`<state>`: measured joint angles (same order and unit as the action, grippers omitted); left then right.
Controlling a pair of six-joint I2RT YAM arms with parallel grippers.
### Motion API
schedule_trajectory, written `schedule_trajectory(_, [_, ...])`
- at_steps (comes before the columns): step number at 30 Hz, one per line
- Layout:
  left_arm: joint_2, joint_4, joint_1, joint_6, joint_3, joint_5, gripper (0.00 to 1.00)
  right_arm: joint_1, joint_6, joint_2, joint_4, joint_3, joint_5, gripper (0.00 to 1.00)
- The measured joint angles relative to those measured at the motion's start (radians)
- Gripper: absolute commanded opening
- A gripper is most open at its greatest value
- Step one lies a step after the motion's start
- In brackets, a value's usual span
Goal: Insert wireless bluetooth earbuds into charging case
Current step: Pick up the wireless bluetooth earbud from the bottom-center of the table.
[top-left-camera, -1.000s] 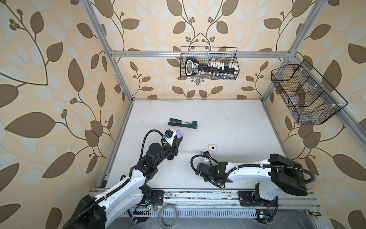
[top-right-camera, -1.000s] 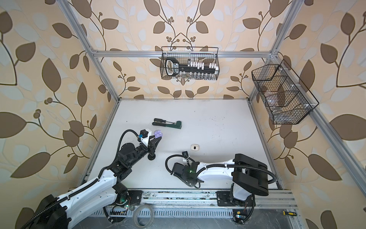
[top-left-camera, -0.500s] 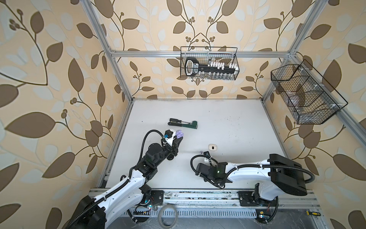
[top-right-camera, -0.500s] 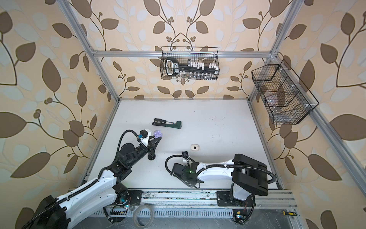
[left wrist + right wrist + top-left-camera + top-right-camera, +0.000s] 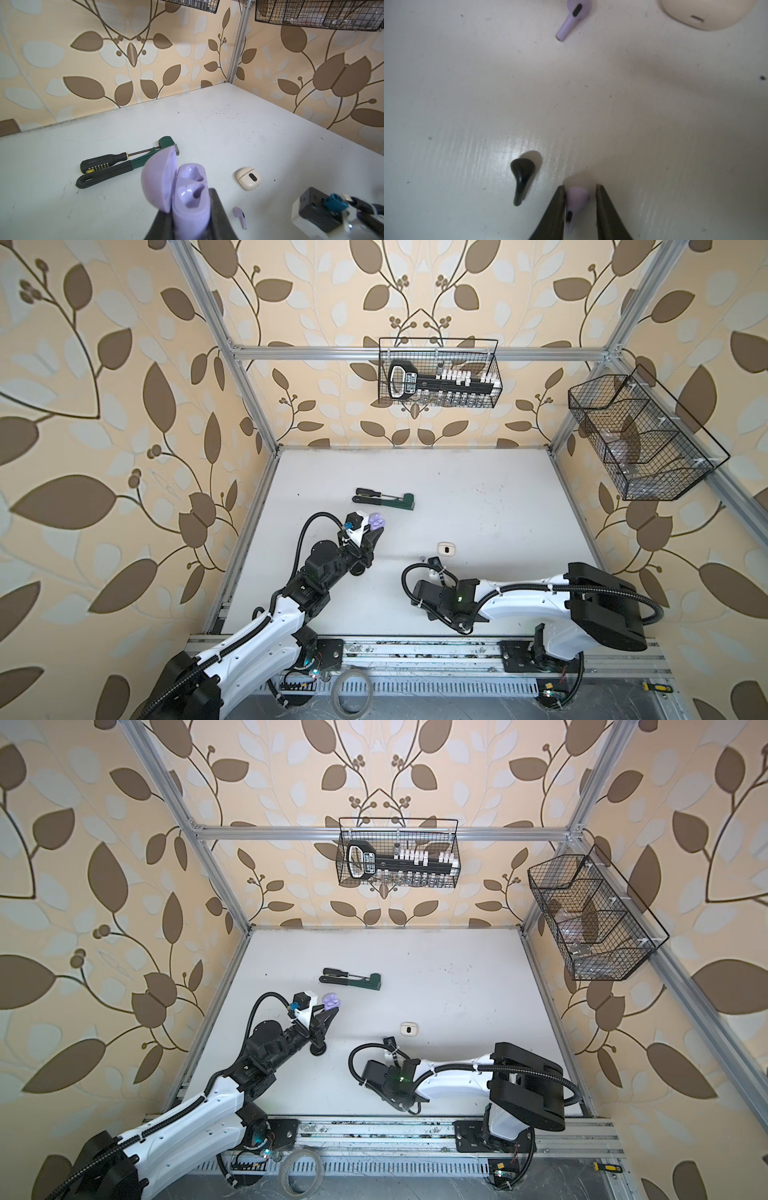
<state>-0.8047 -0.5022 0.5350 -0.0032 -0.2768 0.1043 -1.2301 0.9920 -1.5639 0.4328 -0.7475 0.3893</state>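
My left gripper (image 5: 187, 201) is shut on the lilac charging case (image 5: 191, 199). It holds the case above the table with the lid open and both wells empty, which shows in both top views (image 5: 376, 522) (image 5: 331, 1002). My right gripper (image 5: 580, 187) points down at the table, part open round a lilac earbud (image 5: 576, 199), which rests against one finger. A black earbud (image 5: 522, 174) lies just beside that finger. A second lilac earbud (image 5: 576, 12) (image 5: 239, 215) lies loose farther off. In the top views the right wrist (image 5: 440, 597) hides the fingers.
A closed cream case (image 5: 446, 548) (image 5: 248, 178) lies near the loose lilac earbud. A screwdriver and a green-handled tool (image 5: 384, 499) lie behind the left gripper. Wire baskets hang on the back wall (image 5: 438, 379) and the right wall (image 5: 640, 435).
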Motion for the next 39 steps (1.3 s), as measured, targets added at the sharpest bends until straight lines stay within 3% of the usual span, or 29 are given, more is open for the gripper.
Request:
schedule_trajectory(22, [0.024, 0.019, 0.0, 0.006, 0.002, 0.009, 0.0, 0.028, -0.039, 0.006, 0.02, -0.009, -0.055, 0.13])
schedule_trajectory(30, [0.02, 0.017, 0.0, 0.06, 0.005, 0.169, 0.0, 0.046, -0.016, 0.035, -0.008, 0.022, -0.048, 0.11])
schedule_trajectory(39, [-0.123, -0.04, 0.0, 0.137, 0.005, 0.401, 0.0, 0.102, 0.05, 0.18, -0.037, 0.12, 0.037, 0.07])
